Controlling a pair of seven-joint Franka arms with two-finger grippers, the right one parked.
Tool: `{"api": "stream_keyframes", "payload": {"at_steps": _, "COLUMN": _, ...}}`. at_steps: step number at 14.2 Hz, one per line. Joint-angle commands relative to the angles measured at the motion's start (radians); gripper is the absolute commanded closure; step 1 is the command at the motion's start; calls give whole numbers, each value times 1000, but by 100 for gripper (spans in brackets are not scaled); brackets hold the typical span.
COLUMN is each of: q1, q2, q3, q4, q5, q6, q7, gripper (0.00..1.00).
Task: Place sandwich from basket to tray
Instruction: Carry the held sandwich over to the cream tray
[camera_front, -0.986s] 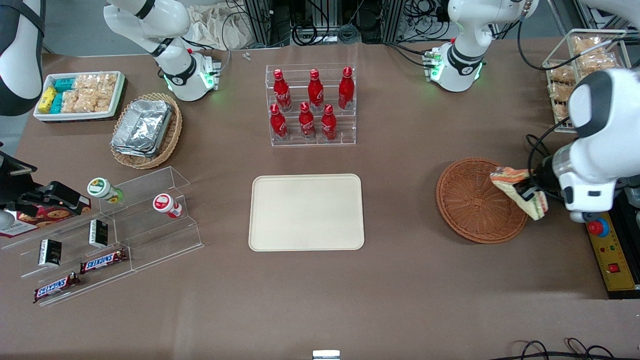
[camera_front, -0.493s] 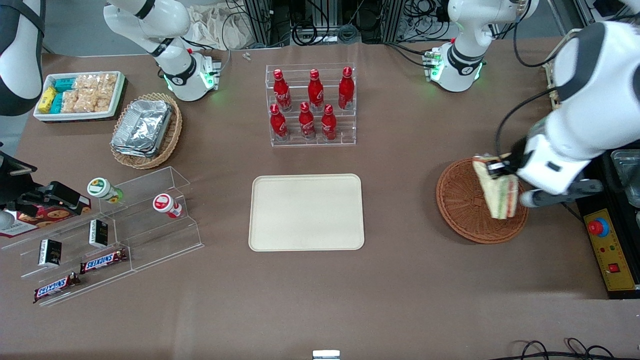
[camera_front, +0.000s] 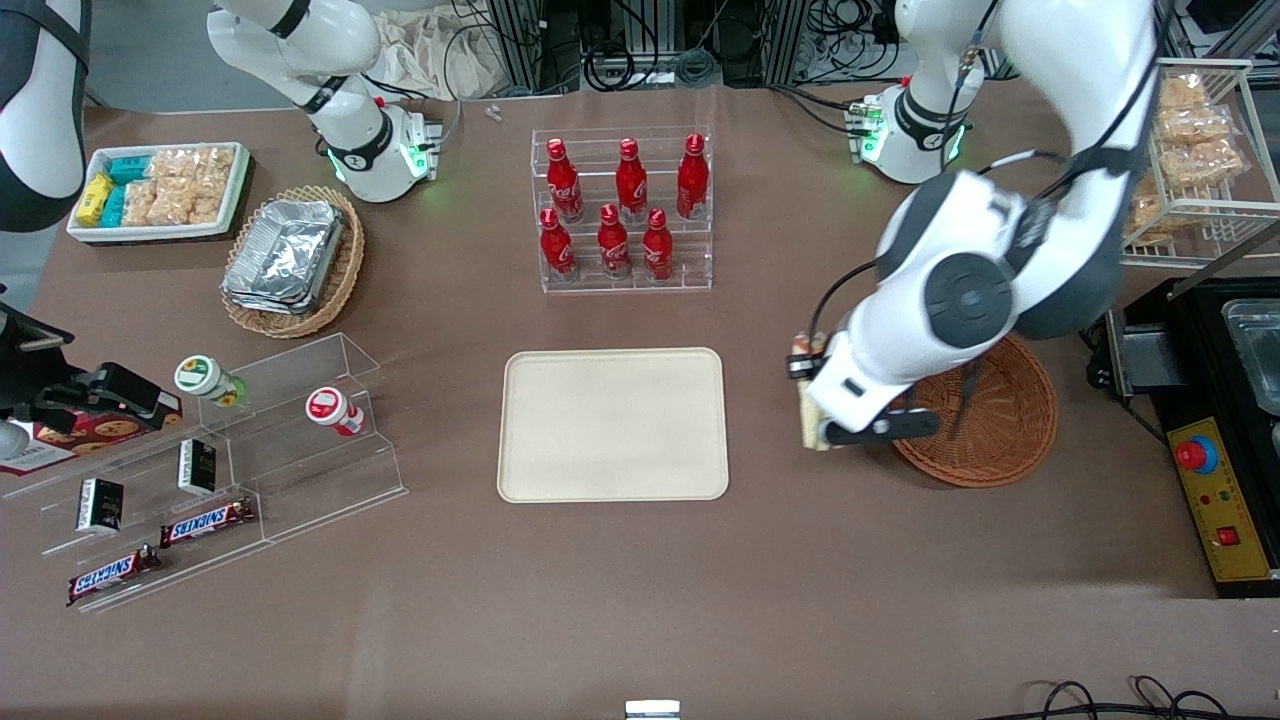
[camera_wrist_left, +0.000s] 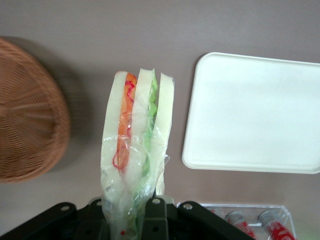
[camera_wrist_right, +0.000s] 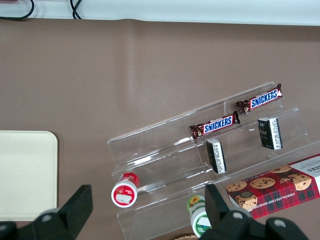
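My left gripper (camera_front: 812, 405) is shut on the sandwich (camera_front: 808, 428), a plastic-wrapped wedge of pale bread with orange and green layers. It holds the sandwich above the bare table between the dark woven basket (camera_front: 1000, 430) and the cream tray (camera_front: 612, 423). In the left wrist view the sandwich (camera_wrist_left: 135, 145) sticks out from the gripper (camera_wrist_left: 132, 210), with the basket (camera_wrist_left: 25, 130) on one side and the tray (camera_wrist_left: 255, 115) on the other. The basket holds nothing that I can see. The arm hides part of the basket in the front view.
A clear rack of red bottles (camera_front: 625, 210) stands farther from the front camera than the tray. A stepped acrylic shelf with snack bars (camera_front: 230, 470), a tan basket of foil containers (camera_front: 292, 260) and a white bin (camera_front: 160, 190) lie toward the parked arm's end. A black control box (camera_front: 1215, 500) stands beside the basket.
My gripper has carried the sandwich from above the basket's outer rim, across the basket, to the table strip between basket and tray. The arm has swung over the basket.
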Motion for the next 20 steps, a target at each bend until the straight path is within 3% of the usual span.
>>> {"api": "stream_keyframes", "payload": {"at_steps": 1, "q1": -51, "q2": 104, "q3": 2, "q4": 40, "q5": 11, "q6": 63, "q7": -46, "gripper": 100}}
{"api": "stream_keyframes", "payload": {"at_steps": 6, "q1": -129, "q2": 223, "q3": 7, "q4": 35, "q5": 23, "q6": 179, "q7": -87, "gripper": 100}}
{"api": "stream_keyframes", "payload": {"at_steps": 13, "q1": -192, "q2": 338, "q3": 8, "q4": 34, "q5": 123, "q6": 314, "q7": -175, "gripper": 100}}
{"api": "stream_keyframes", "payload": {"at_steps": 16, "q1": -215, "q2": 364, "q3": 11, "q4": 34, "q5": 126, "q6": 331, "q7": -182, "gripper": 100}}
{"api": "stream_keyframes", "payload": {"at_steps": 17, "q1": -215, "q2": 365, "q3": 11, "q4": 34, "q5": 126, "q6": 335, "q7": -189, "gripper": 76}}
{"api": "stream_keyframes", "payload": {"at_steps": 18, "q1": -215, "q2": 364, "q3": 11, "q4": 34, "q5": 127, "q6": 335, "q7": -202, "gripper": 15}}
{"api": "stream_keyframes", "payload": {"at_steps": 19, "q1": -215, "q2": 361, "q3": 11, "q4": 35, "q5": 135, "q6": 334, "q7": -204, "gripper": 0}}
{"api": "stream_keyframes", "payload": {"at_steps": 20, "q1": -214, "q2": 361, "q3": 11, "q4": 35, "q5": 149, "q6": 334, "q7": -204, "gripper": 0}}
